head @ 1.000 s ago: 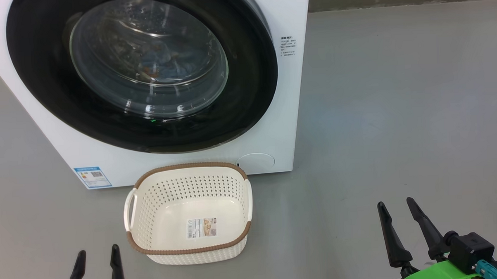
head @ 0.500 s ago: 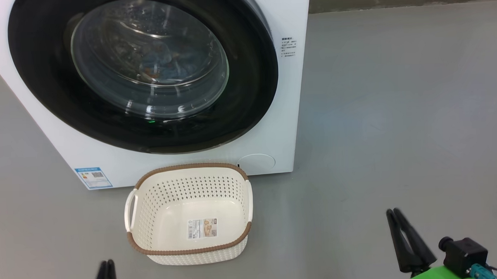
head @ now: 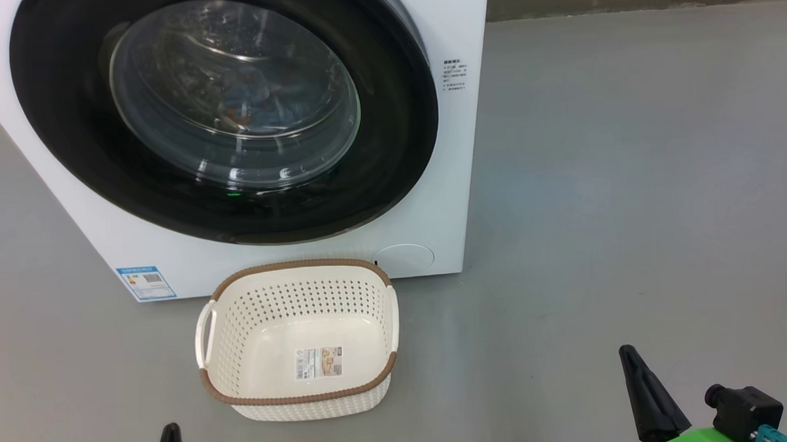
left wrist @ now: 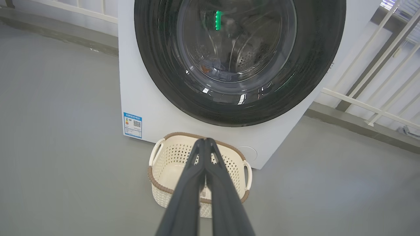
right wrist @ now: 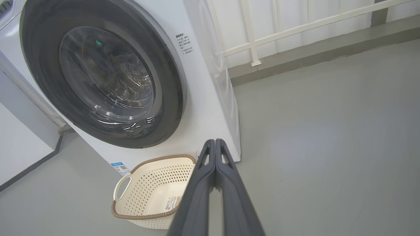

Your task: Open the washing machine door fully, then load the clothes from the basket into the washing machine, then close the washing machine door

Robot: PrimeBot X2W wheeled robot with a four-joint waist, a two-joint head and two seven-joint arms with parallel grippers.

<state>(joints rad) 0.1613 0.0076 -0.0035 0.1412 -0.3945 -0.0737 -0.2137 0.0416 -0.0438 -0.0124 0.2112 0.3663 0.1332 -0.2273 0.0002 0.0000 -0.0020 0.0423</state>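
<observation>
On the grey floor (head: 628,206) the basket (head: 304,296) sits before the washing machine (head: 454,179), its door (head: 396,116) closed over the clothes (head: 258,100); left gripper (left wrist: 205,141) and right gripper (right wrist: 215,141) pinch fingertips together, holding nothing

The basket (head: 297,263) stands on the floor (head: 627,173) just before the washing machine (head: 451,180).

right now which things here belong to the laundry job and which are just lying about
Job: washing machine; washing machine door, shut; clothes behind its glass; basket, empty.
Just there: energy sticker; white railing; floor.
</observation>
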